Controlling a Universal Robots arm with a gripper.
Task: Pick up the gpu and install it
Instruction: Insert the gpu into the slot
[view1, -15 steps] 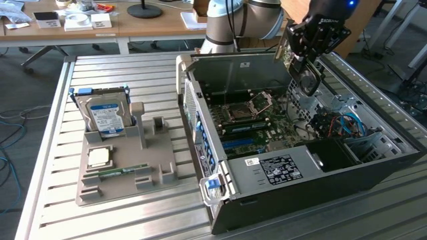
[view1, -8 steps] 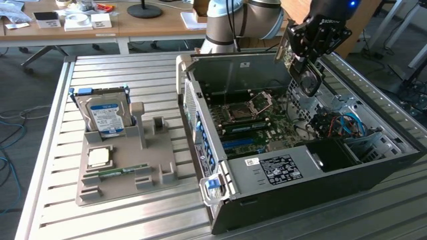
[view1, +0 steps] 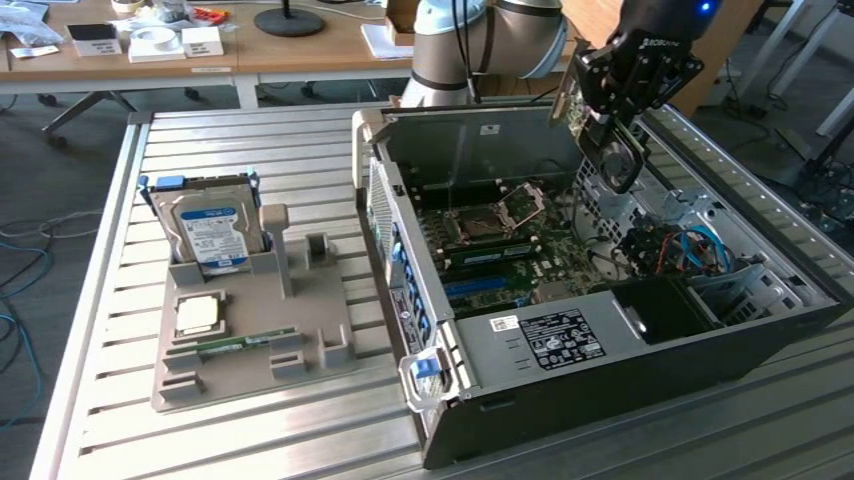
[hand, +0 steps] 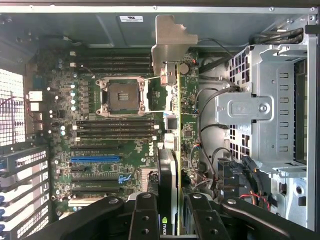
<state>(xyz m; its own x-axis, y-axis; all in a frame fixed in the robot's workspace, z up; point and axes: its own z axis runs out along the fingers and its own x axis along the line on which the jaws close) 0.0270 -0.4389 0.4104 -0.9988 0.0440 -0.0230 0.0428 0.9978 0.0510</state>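
My gripper (view1: 611, 128) hangs over the far right part of the open computer case (view1: 601, 400), shut on the gpu (view1: 618, 160). The card hangs on edge above the motherboard (view1: 507, 250), apart from it. In the wrist view the gpu (hand: 173, 150) is edge-on between my black fingers (hand: 144, 215), gripper (hand: 169, 212), with its silvery bracket (hand: 170, 40) at the far end. Below it lie the motherboard (hand: 110, 100), the bare CPU socket (hand: 121, 95) and a blue expansion slot (hand: 95, 159).
A grey holder (view1: 254, 370) on the slatted table at the exterior view's left carries a hard drive with a blue label (view1: 214, 235), a CPU (view1: 198, 315) and a memory stick (view1: 247, 345). A metal drive cage (hand: 280, 100) and loose cables (hand: 225, 170) crowd the case beside the card.
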